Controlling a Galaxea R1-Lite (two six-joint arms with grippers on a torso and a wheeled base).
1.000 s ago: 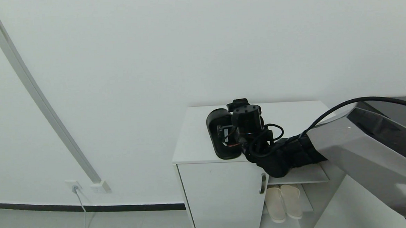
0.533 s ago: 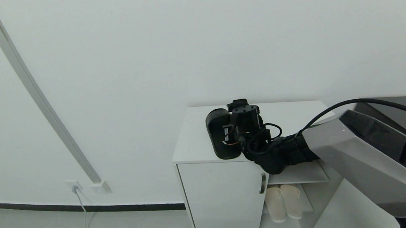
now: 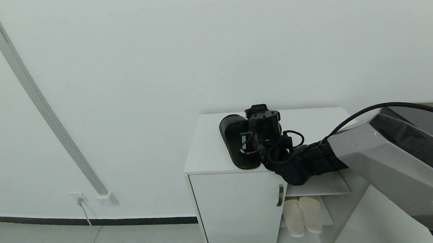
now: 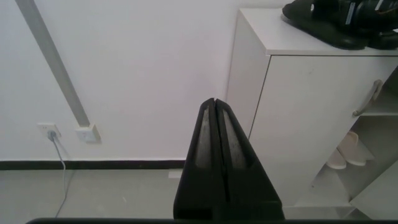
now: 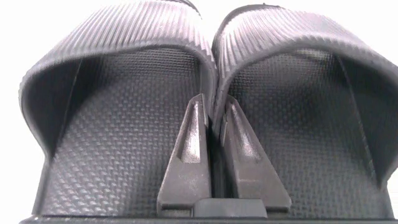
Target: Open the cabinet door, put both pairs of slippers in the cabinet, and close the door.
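Observation:
A pair of black slippers (image 3: 235, 142) sits side by side on top of the white cabinet (image 3: 203, 155). My right gripper (image 3: 251, 143) is over them, shut on the black slippers' touching inner strap edges (image 5: 214, 93). Both right fingers (image 5: 191, 146) press those edges together. A pair of cream slippers (image 3: 303, 215) rests on a lower shelf inside the cabinet's open right half. My left gripper (image 4: 214, 124) is shut and empty to the left of the cabinet, a little higher than its top. From there the black slippers (image 4: 323, 18) and the cream slippers (image 4: 345, 149) are in view.
The cabinet's left door (image 3: 240, 213) is closed, with a handle (image 3: 280, 195) on its right edge. A bare shelf (image 3: 318, 186) lies above the cream pair. A wall socket with a cord (image 3: 79, 198) and a slanted grey conduit (image 3: 33, 94) are on the wall to the left.
The black slippers lie much as before on the cabinet top, and the right wrist has shifted slightly.

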